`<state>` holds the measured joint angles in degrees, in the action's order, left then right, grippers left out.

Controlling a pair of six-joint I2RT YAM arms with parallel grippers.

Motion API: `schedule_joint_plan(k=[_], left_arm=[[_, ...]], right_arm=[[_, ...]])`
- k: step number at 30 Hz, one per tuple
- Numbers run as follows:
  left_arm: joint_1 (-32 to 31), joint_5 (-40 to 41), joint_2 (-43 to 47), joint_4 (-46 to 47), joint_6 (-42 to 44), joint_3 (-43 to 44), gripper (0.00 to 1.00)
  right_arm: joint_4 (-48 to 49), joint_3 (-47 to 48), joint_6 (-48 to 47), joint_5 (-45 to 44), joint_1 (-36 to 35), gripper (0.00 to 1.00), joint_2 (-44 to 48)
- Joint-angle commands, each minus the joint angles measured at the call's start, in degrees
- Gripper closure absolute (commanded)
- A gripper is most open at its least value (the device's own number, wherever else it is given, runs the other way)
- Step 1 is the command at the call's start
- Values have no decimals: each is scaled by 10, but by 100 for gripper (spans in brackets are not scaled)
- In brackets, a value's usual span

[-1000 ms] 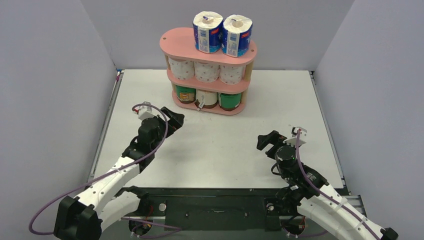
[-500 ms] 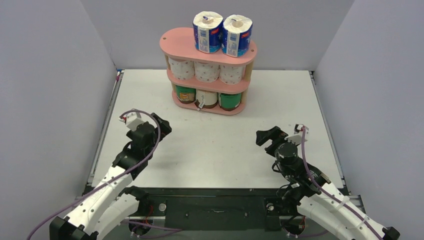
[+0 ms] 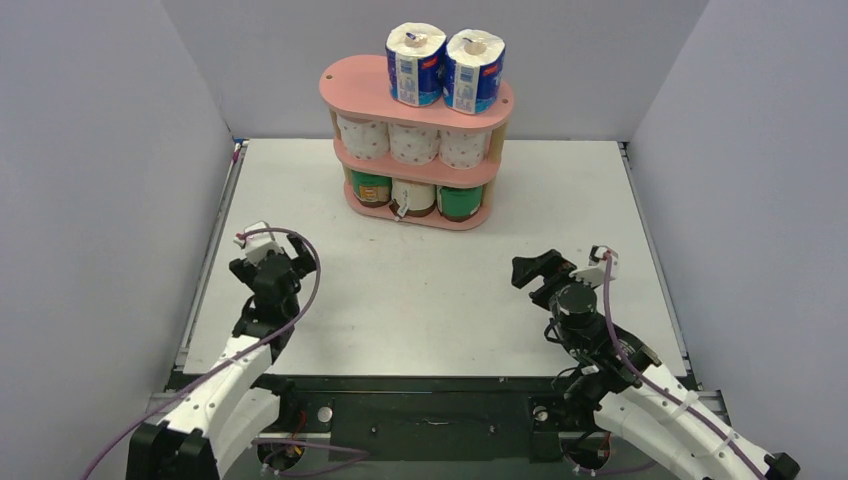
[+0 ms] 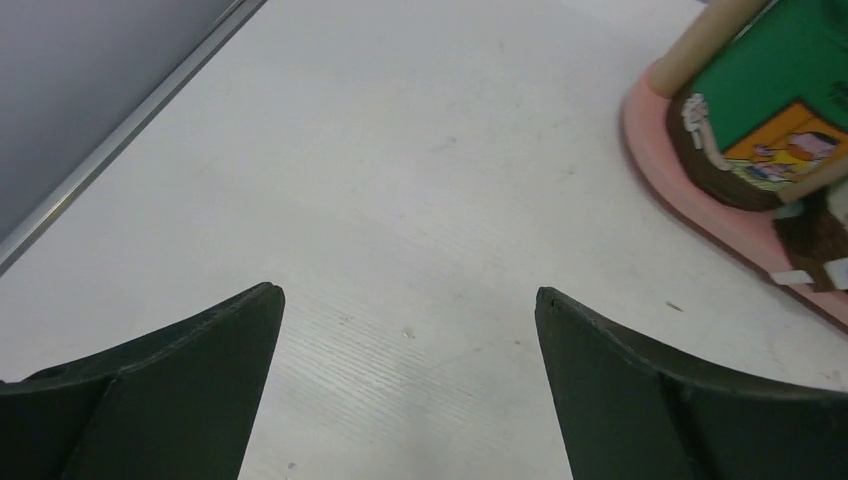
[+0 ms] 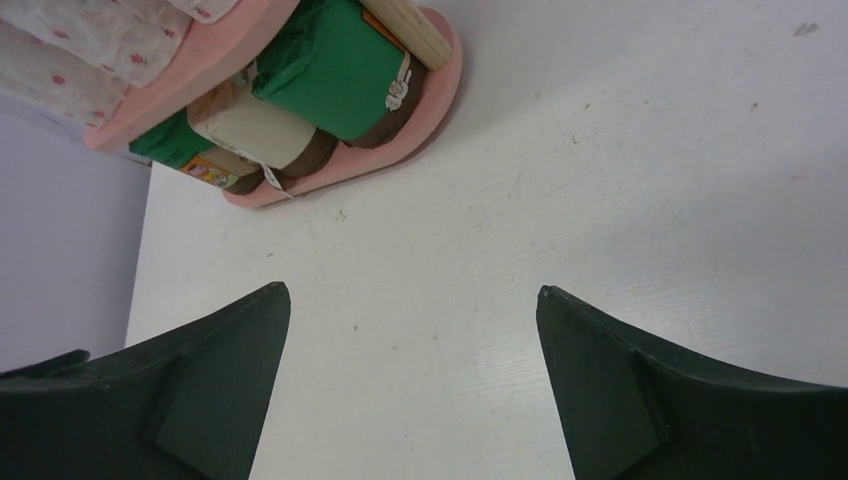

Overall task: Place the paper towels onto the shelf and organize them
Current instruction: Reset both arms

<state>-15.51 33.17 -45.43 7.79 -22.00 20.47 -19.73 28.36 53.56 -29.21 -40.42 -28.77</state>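
Looking from above, I see all eight paper towels [image 3: 413, 143] on the pink shelf [image 3: 350, 85] across the table [image 3: 450, 280]; my wrist cameras catch only its lower part. My left gripper [image 4: 408, 292] and right gripper [image 5: 412, 290] both gape wide, holding nothing.

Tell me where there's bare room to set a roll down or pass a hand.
Free: on the shelf, the top board left of the blue-and-white rolls; the table between shelf, left gripper and right gripper. Crowded: middle and bottom tiers, three rolls each.
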Motion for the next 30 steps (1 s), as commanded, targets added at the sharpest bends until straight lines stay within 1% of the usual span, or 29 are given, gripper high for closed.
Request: schedule_joint_plan(k=[1,2,3,4,6,7,9,13,16,18,20,22,25,28,30], left_arm=[[46,-15,-88,161,55,-15,4],[49,-17,-104,186,66,-19,4],[57,-16,-139,221,78,-23,4],[63,-14,-175,234,77,-22,4],[78,-16,-216,272,62,-20,4],[83,-11,-226,284,34,-21,4],[87,-11,-247,309,27,-27,4],[98,-27,-290,327,66,-4,4],[99,-37,-318,385,113,-7,4],[99,-46,-339,428,119,-17,4],[99,-72,-357,456,134,-22,4],[100,-117,-364,464,146,-23,4],[107,-139,-367,469,148,-25,4],[111,-200,-383,529,170,-50,4],[113,-208,-382,526,171,-51,4]], right_arm=[[44,-14,-9,39,0,11,-43],[72,-31,-7,45,1,11,-47],[89,-40,-3,58,1,11,-48],[123,-58,-3,65,0,11,-51],[156,-74,-7,81,0,11,-51],[161,-76,-8,84,0,11,-51],[158,-73,-14,86,0,11,-50],[133,-71,-16,81,0,11,-42],[155,-83,-5,81,1,11,-40],[174,-92,0,85,1,11,-43],[185,-94,-4,88,0,11,-48],[185,-87,-12,84,0,11,-53],[191,-78,-27,76,0,11,-58],[223,-70,-38,68,0,11,-63],[234,-56,-42,65,0,11,-70]])
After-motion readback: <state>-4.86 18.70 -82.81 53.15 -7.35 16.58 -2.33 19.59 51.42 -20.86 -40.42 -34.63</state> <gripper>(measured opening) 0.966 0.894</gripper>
